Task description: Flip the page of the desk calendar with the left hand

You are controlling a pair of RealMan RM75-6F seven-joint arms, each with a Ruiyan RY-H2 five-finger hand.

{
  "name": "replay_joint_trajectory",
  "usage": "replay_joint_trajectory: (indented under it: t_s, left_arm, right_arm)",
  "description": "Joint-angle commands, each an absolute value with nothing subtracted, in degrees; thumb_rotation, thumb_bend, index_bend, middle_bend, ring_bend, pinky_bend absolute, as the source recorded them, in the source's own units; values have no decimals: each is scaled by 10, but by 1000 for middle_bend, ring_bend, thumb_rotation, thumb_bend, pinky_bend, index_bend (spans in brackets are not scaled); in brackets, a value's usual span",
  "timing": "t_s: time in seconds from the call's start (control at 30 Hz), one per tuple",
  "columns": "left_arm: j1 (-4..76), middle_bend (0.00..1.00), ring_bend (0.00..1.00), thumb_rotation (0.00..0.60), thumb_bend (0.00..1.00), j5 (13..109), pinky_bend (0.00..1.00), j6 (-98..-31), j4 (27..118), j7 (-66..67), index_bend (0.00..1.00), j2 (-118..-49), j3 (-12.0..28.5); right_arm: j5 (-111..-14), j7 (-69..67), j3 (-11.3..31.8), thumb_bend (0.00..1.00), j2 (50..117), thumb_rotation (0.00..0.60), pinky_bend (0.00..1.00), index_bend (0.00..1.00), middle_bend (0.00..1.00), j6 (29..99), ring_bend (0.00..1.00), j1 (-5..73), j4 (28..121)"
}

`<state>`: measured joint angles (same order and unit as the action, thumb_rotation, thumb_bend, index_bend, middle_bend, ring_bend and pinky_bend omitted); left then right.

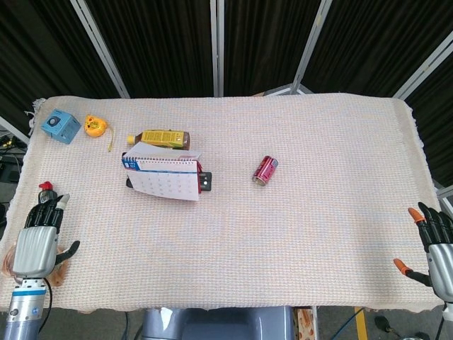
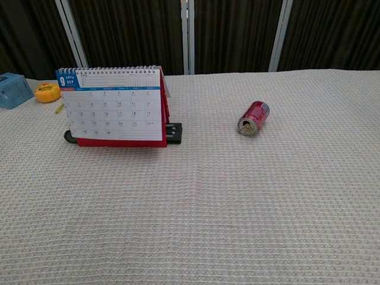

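With our left hand (image 1: 35, 244) empty, fingers apart, well short of the desk calendar (image 1: 164, 177), we should reach under the front page's lower edge.

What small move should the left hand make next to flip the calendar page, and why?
Probably reach forward and rightward toward the calendar. The left hand sits open at the table's near left edge, well short of it, and the page is unturned.
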<state>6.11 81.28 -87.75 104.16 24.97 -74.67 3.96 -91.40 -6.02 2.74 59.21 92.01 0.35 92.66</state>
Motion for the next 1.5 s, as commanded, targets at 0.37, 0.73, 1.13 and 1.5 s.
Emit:
replay_joint_trajectory:
  t_s: [0.37, 0.73, 1.13, 1.5]
  left_arm:
    - [168, 633, 640, 600, 795, 549, 545, -658, 1072, 210, 0, -742, 122]
    - [246, 634, 640, 600, 813, 433, 545, -638, 1049, 287, 0, -784, 139]
    - [299, 634, 640, 600, 814, 344, 545, -620, 1020, 311, 0, -811, 136]
    - [334, 634, 640, 600, 818, 307, 545, -632, 1003, 329, 0, -833, 126]
  right_arm:
    - [-914, -65, 25, 64, 588, 600, 0, 0, 0, 918, 0, 3, 928]
    - [-907, -70, 25, 64, 589, 600, 0, 0, 0, 910, 0, 4, 924]
    - [-896, -90, 30, 64, 585, 600, 0, 0, 0, 906, 0, 4, 922]
    - [-897, -95, 27, 64, 584, 600, 0, 0, 0, 901, 0, 5, 918]
